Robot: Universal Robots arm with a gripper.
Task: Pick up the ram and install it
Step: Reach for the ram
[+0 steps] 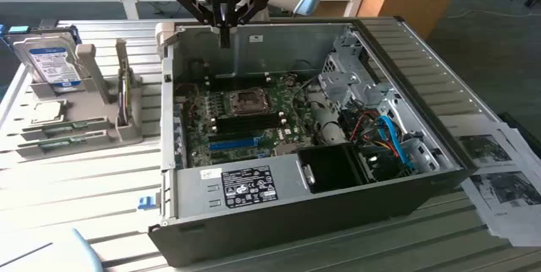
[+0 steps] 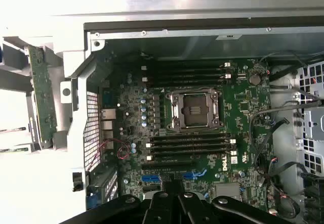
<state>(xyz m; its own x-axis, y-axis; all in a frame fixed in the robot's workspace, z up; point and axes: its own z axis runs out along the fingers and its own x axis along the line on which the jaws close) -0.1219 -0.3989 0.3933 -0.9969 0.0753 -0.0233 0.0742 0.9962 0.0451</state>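
Note:
The ram (image 1: pixel 125 97) is two thin green sticks in the lower slots of a grey holder (image 1: pixel 85 136) on the exterior view's left, outside the computer case. In the wrist view the ram (image 2: pixel 43 97) stands beyond the case's wall. A green expansion card stands on edge in the holder. My gripper (image 1: pixel 224 36) hangs above the case's back edge, shut, with nothing between its fingers. It is well apart from the ram. Its dark linkage (image 2: pixel 174 198) shows over the motherboard. Black memory slots (image 2: pixel 190 145) flank the processor socket (image 2: pixel 195 110).
The open computer case (image 1: pixel 439 158) lies on a slatted table, with cables and a drive cage (image 1: pixel 351 75) at the exterior view's right. A silver hard drive (image 1: pixel 50 63) and a square processor chip (image 1: pixel 47 112) sit in the holder. Printed sheets (image 1: pixel 498 170) lie at the far right.

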